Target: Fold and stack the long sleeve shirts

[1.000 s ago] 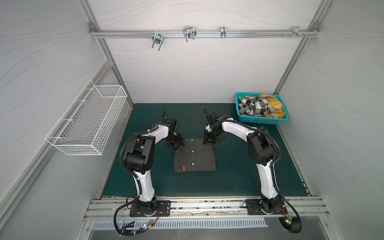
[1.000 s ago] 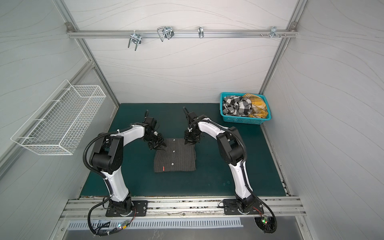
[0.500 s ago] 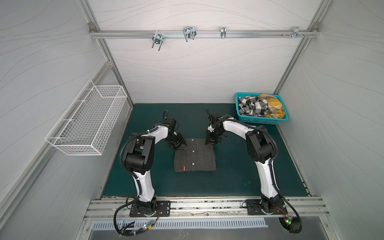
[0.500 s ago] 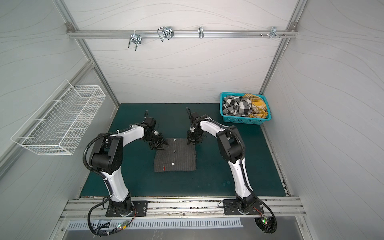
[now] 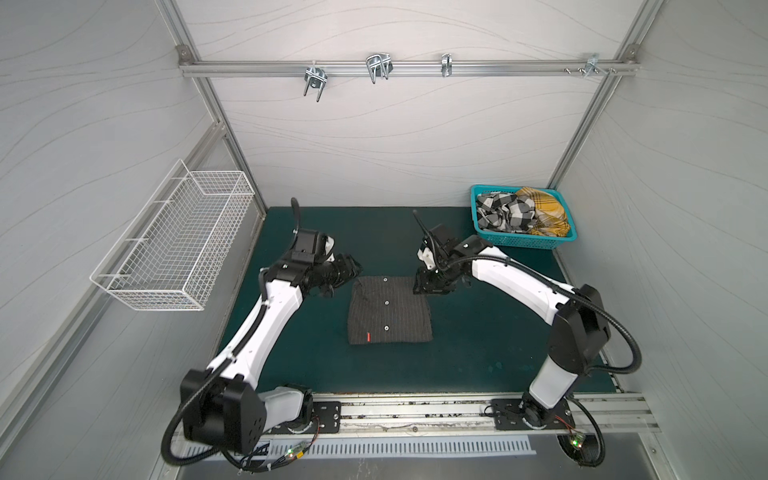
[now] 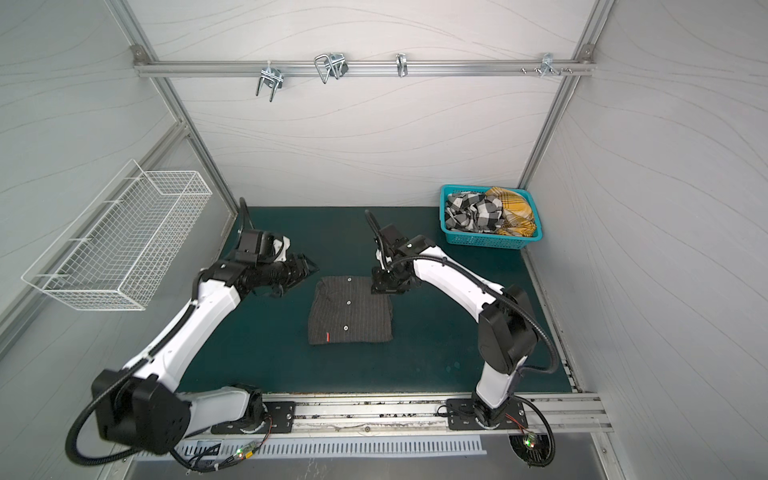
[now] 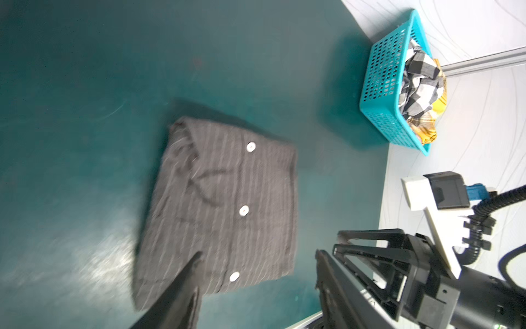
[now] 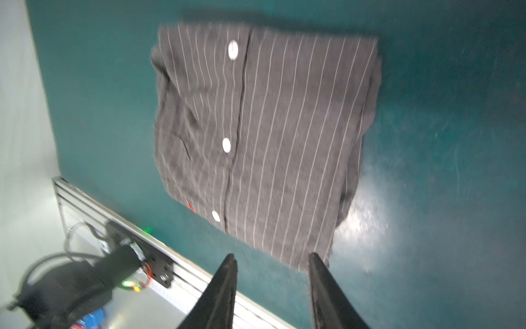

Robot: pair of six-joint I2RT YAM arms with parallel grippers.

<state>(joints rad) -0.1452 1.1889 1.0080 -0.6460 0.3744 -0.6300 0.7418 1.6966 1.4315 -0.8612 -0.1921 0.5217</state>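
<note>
While L gripper [image 5: 353, 267] & R gripper [image 5: 419, 286] gape, pinstriped shirt [image 5: 388, 311] lies folded.

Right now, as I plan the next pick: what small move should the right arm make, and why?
Probably lift the right hand and swing it toward the teal basket. The pinstriped shirt lies folded on the mat; that hand and the left hand are open and empty; the checked shirt lies crumpled in it.
</note>
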